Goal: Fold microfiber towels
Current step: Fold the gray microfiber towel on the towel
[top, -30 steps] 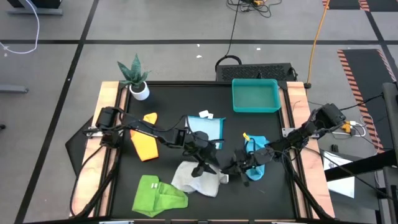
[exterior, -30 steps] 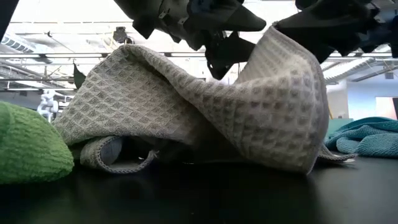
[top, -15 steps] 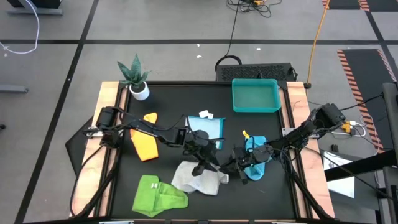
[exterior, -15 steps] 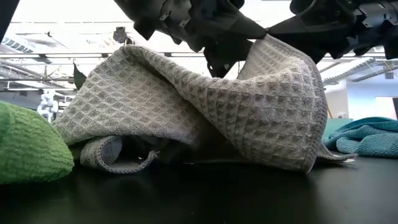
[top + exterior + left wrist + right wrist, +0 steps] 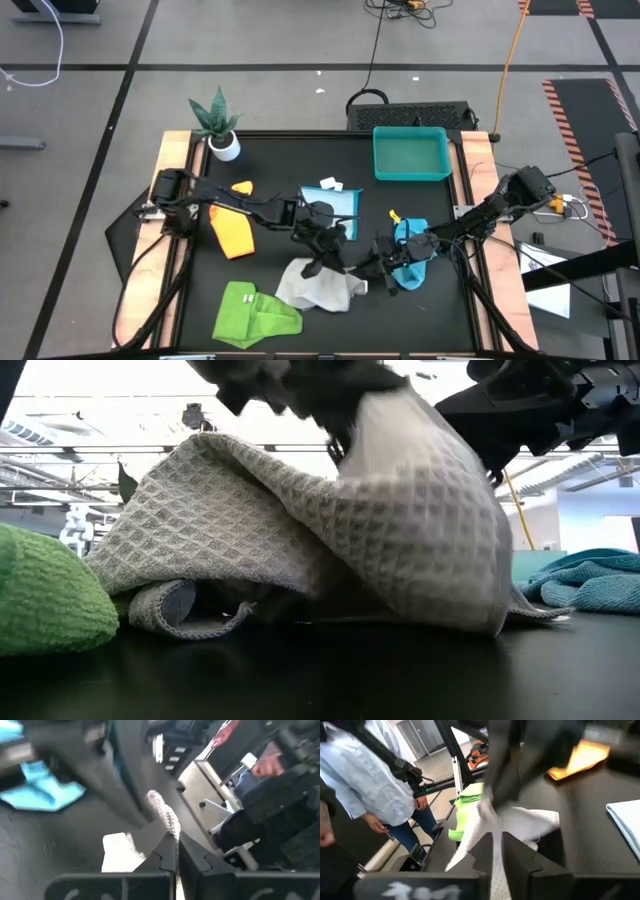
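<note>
The white-grey waffle-weave microfiber towel [image 5: 318,285] lies crumpled just right of the lime green cloth [image 5: 254,312]. The left gripper [image 5: 318,262] has its jaws closed on the towel's raised edge. The right gripper [image 5: 372,270], apparently pinching the opposite edge, looks barely parted. Next, I judge: lift and spread the towel flat.
</note>
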Motion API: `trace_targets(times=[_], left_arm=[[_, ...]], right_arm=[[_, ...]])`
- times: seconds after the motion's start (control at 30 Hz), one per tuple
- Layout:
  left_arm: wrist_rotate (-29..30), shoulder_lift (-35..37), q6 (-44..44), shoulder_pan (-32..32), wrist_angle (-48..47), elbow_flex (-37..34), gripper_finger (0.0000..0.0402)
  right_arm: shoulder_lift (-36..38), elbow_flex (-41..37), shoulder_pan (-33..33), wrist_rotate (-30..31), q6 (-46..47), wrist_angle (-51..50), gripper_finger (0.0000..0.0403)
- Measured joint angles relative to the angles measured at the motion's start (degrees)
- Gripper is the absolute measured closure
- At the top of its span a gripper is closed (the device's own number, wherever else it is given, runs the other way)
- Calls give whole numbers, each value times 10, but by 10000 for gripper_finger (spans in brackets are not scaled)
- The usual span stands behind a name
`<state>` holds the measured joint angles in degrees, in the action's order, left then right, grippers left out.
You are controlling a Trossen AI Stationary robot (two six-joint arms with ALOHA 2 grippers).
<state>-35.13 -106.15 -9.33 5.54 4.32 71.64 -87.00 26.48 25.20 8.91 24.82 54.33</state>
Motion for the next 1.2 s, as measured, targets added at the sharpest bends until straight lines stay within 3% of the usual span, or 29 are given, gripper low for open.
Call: trace_targets(times=[0.13,0.3,0.43,0.7,0.87,1.0,1.2], left_arm=[[21,64,27,1,-91,0,398],[114,150,65,3,-222,1,399],[148,171,63,3,-253,1,400],[165,174,64,3,-259,0,400],[172,174,65,3,-260,0,400],[173,174,67,2,-265,0,400],[173,174,66,1,-269,0,400]], right_arm=[[0,0,8,0,-4,-35,305],[0,0,36,1,6,-168,249],[0,0,58,40,35,-228,226],[-24,0,76,77,129,-259,220],[-79,0,90,78,229,-187,220],[-119,3,109,112,248,-129,220],[-170,41,116,153,233,-131,229]])
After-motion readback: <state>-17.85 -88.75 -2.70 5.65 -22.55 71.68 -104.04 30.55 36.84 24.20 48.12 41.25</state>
